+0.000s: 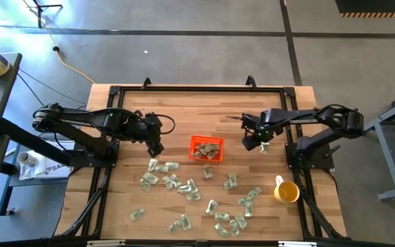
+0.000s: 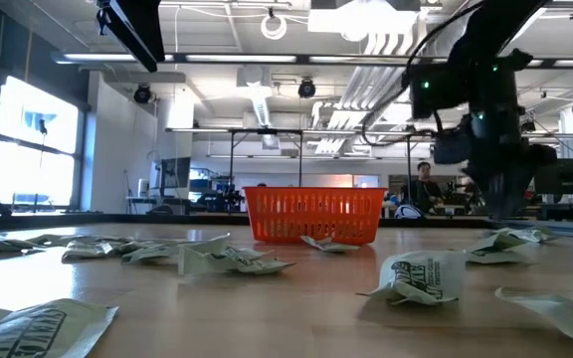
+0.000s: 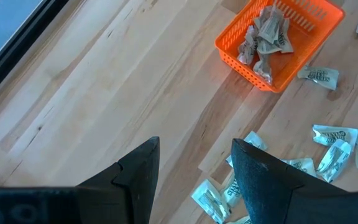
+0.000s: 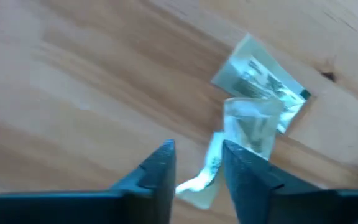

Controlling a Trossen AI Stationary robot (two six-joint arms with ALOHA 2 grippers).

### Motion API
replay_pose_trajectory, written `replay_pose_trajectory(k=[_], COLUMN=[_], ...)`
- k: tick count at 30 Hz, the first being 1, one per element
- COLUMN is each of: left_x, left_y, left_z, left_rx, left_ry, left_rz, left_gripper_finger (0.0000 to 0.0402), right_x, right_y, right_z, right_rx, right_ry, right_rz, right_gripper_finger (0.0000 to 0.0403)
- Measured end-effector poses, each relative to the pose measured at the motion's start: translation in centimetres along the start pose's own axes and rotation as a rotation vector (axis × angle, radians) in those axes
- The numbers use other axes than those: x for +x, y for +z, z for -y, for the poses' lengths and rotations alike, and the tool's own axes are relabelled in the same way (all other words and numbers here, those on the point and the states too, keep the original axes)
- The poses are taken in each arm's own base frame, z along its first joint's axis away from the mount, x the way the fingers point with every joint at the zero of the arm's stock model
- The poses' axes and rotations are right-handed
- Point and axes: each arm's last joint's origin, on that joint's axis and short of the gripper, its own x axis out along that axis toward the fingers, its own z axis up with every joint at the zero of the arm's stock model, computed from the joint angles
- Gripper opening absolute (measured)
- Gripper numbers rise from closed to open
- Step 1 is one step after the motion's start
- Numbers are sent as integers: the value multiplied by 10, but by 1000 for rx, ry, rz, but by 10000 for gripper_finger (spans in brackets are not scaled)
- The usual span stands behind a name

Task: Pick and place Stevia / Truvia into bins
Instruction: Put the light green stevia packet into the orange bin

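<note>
Many pale green and white Stevia sachets (image 1: 184, 185) lie flat across the near half of the wooden table. Several more lie in the orange bin (image 1: 193, 140), which stands mid-table. My right gripper (image 1: 254, 144) points down at the table right of the bin, fingers apart, over a small cluster of sachets (image 4: 260, 84). One sachet's end (image 4: 199, 180) shows in the gap between its fingers (image 4: 197, 152). My left gripper (image 1: 155, 148) hangs open above bare wood left of the bin, nothing between its fingers (image 3: 194, 149). My right gripper comes from above with a sachet's end (image 4: 194, 183) in the gap between its two fingers. I cannot tell whether either finger touches it. The other sachets of the cluster lie on the wood just beyond the fingertips.
A yellow cup (image 1: 286, 191) stands near the table's right edge, toward the front. A black frame (image 1: 197, 88) runs around the table top. The far half of the table, behind the bin (image 3: 241, 59), shows bare wood.
</note>
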Motion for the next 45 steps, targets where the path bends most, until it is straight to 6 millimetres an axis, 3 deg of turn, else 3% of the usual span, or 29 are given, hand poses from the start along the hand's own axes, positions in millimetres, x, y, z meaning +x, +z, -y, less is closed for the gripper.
replay_pose_trajectory(k=[5, 9, 15, 24, 30, 37, 45], left_x=[0, 0, 0, 5, 13, 17, 17], left_y=[0, 0, 3, 4, 5, 6, 6], left_z=[0, 0, 2, 5, 10, 13, 12], left_rx=[0, -1, -3, 1, 16, 23, 27], left_ry=[0, 4, -2, 7, 27, 33, 43], left_rz=[1, 5, 40, 33, 6, -1, 11], left_gripper_finger=[232, 232, 232, 232, 232, 232, 232], right_x=[-19, -26, -23, -7, -2, 4, 11], right_y=[-16, -26, -22, -12, -15, -12, -7], right_z=[8, 17, 14, 14, 12, 10, 10], right_rx=[-95, -242, -457, -456, -426, -441, -461], right_ry=[-13, -112, -137, -154, -115, -171, -164], right_rz=[33, 36, 62, -62, -171, -150, -191], right_gripper_finger=[187, 207, 185, 141, 155, 189, 179])
